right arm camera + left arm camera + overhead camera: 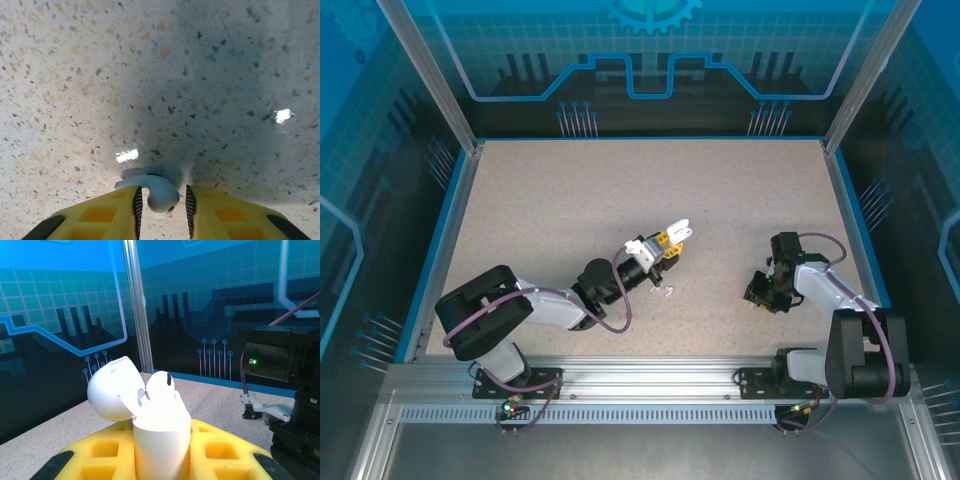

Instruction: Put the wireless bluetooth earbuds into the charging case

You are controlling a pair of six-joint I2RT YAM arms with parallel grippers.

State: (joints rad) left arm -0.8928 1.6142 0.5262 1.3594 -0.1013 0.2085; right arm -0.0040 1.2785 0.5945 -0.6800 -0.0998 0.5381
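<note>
1. Your left gripper [668,243] pinches the case [160,435] above the table [75,75] centre, lid [111,390] open for loading; one earbud [161,386] sits inside.
2. Your right gripper [162,215] straddles a second earbud [159,192] near the table's right edge; pinch unconfirmed.

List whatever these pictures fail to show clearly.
- Left wrist view: the case, its lower body hidden between the left fingers and cut off by the bottom edge.
- Right wrist view: whether the right fingers touch the earbud, shadowed between them.
- Top view: pale bits on the table, too small to identify.
</note>
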